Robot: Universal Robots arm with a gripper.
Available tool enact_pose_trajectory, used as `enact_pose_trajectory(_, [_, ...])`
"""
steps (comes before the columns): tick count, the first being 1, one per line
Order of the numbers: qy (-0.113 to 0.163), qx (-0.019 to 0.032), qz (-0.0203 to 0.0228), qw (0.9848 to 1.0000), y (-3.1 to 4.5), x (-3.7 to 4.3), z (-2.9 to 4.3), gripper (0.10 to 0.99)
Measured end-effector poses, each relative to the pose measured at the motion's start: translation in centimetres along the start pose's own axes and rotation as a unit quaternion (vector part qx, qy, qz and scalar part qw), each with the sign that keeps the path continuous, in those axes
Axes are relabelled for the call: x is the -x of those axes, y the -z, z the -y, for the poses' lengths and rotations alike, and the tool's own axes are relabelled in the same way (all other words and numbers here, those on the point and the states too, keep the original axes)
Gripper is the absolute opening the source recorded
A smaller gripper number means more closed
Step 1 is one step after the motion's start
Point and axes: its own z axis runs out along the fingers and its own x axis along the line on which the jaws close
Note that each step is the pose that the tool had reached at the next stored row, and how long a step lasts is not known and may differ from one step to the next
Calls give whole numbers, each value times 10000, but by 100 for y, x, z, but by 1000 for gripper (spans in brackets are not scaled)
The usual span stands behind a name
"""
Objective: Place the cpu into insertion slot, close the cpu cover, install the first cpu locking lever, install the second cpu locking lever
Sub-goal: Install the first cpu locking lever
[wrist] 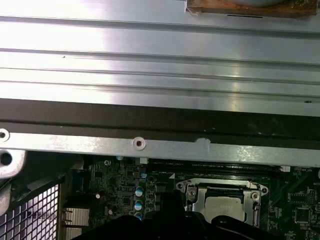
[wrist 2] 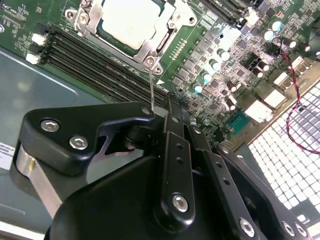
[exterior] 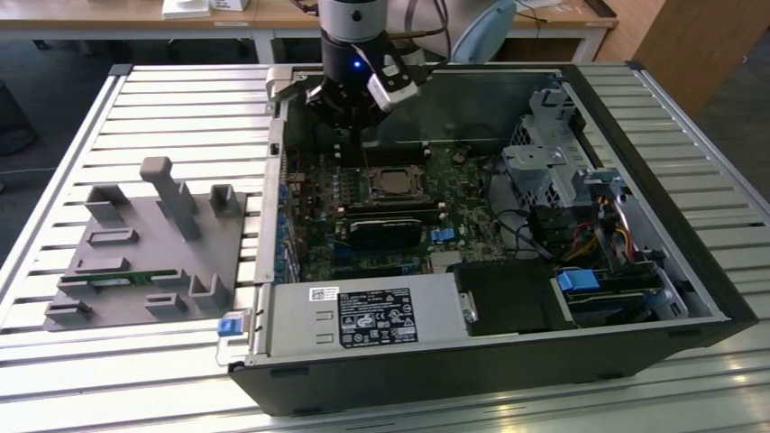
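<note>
On the slatted table [exterior: 72, 117], a grey fixture [exterior: 144, 244] sits at 9 o'clock of the open computer case [exterior: 673, 298]. In the exterior view the gripper [exterior: 343, 122] hangs over the green board, with the insertion slot [exterior: 391, 183] at its 5 o'clock. In the second wrist view the cpu [wrist 2: 131, 22] lies seated under the closed cpu cover [wrist 2: 150, 47]. A thin locking lever [wrist 2: 151, 85] rises from the cover's corner, its long axis running up to the gripper. The gripper looks closed; whether it pinches the lever cannot be told.
</note>
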Motion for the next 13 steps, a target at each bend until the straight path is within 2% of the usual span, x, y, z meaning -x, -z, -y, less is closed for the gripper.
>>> enact_pose_trajectory(13, [-1, 0, 0, 10000, -1, 50, 1, 118])
